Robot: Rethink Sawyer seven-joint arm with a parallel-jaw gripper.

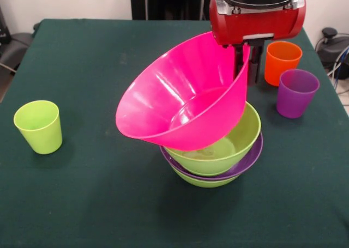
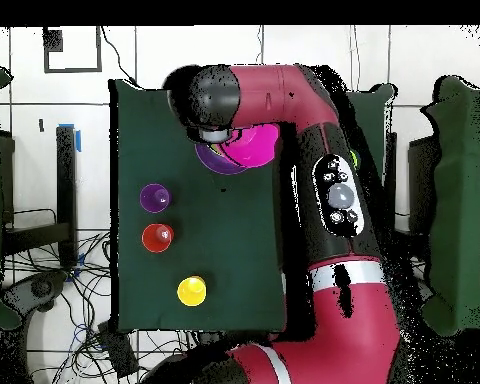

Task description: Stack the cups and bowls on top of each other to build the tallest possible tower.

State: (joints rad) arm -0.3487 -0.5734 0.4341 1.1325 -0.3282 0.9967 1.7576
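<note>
Pink bowl (image 1: 180, 103) tilted steeply at frame centre, held in the air above the green bowl (image 1: 240, 141) of the tower (image 1: 215, 163), gripper (image 1: 244, 60) closed on its upper right rim, 4 cups on the desk (image 1: 82, 204), one of them yellow, green cup (image 1: 38, 126) left, orange cup (image 1: 282, 61) and purple cup (image 1: 296, 92) upper right.

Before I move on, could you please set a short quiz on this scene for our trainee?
1. True or false: the pink bowl sits level on the stack.
2. In the front view, which cup stands alone at the left? A orange cup, B purple cup, C lime cup.
3. What colour is the bowl right under the pink bowl?
Key: 1 false: it tilts, with its rim in the pincer. 2 C. 3 lime green: the lime green bowl.
</note>
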